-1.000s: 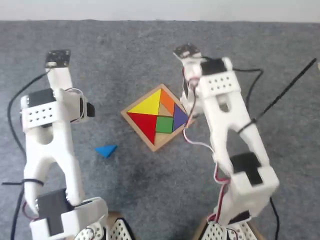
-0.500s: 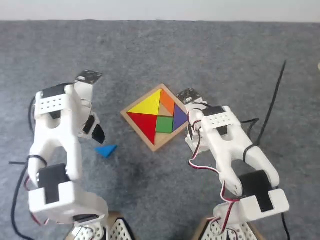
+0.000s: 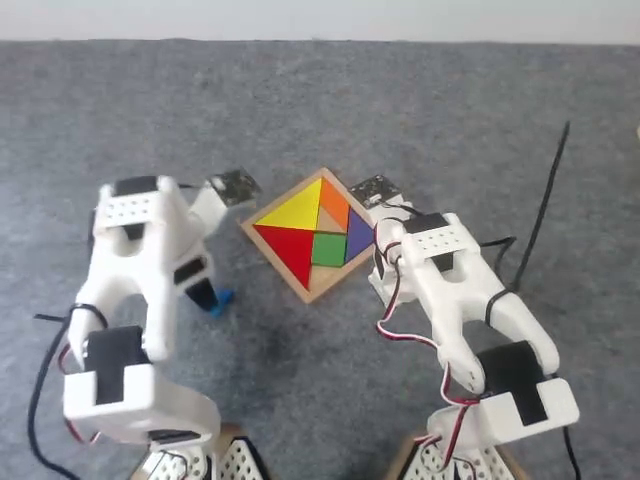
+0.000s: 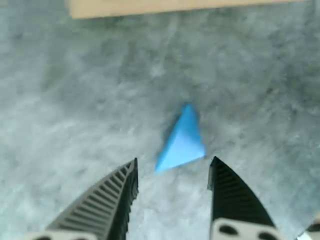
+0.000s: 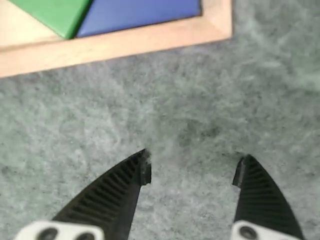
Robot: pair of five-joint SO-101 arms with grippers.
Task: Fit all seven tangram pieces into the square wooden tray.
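Grey carpet-like fabric is covering the worktop (image 3: 450, 110), and the one loose tangram piece, a blue triangle (image 4: 182, 142), is lying flat on it, well apart from the others and off to the left arm's side of the square wooden tray (image 5: 125, 42). The left gripper (image 4: 174, 162) is hanging low over this triangle with its fingers spread wide and nothing grasped. One dark ribbed finger is sitting on each side of the piece, and a little carpet is showing between each fingertip and the blue edges.

From above, the tray is sitting turned like a diamond between the two arms. It is holding a yellow triangle (image 3: 295, 210) and a red triangle (image 3: 285, 248) on the left arm's side. An orange triangle (image 3: 335, 205), a green piece (image 3: 328, 248) and a purple piece (image 3: 360, 235) are lying on the right arm's side. A small patch of bare wood is showing in the middle of them.

The right gripper (image 5: 195, 157) is also standing wide open and gripping nothing. It is hovering over bare carpet just beside the tray's wooden rim, near the green and purple pieces, with both fingertips off the tray.
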